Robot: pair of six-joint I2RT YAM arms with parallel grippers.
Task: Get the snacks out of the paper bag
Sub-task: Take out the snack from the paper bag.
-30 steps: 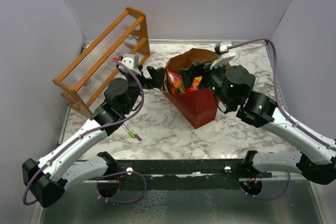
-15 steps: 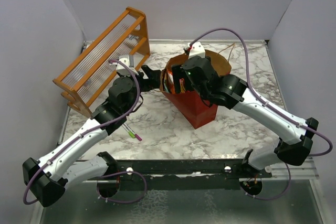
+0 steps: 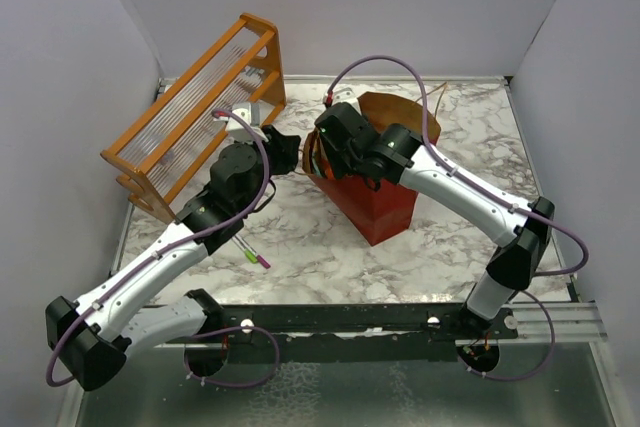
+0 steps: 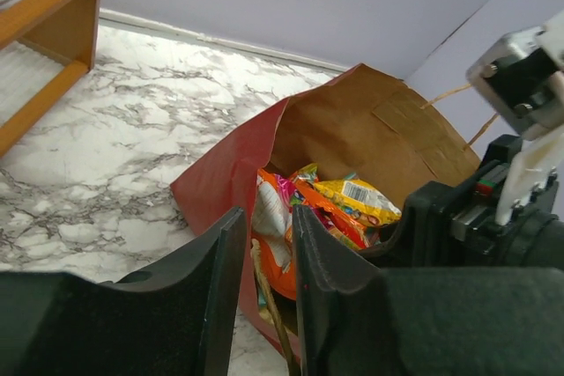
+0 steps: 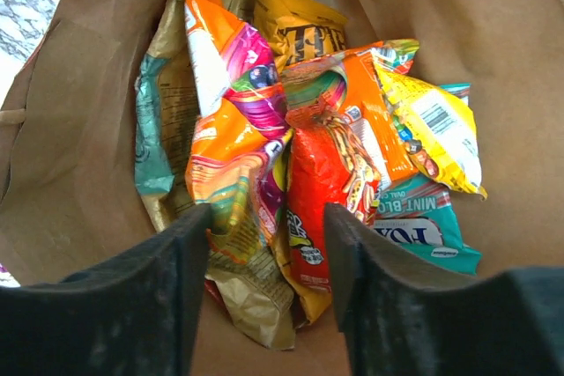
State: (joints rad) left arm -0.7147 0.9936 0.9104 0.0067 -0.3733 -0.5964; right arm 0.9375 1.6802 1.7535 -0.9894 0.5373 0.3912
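The paper bag, dark red outside and brown inside, stands open on the marble table. My left gripper sits at its left rim, jaws narrowed to a small gap. The bag's red edge and a tan handle show in that gap. My right gripper points down into the bag's mouth, open, straddling the snacks without touching them. Among the snacks are an orange packet, a red one, a yellow one and a teal one. The left wrist view shows the yellow packet too.
An orange wooden rack leans at the back left, close to my left arm. A green and a pink marker lie on the marble near the front left. Grey walls close in the table on three sides.
My right arm has swung left over the bag and lowered its gripper into the mouth. Both pairs of jaws have narrowed. The left gripper has stayed at the bag's rim.
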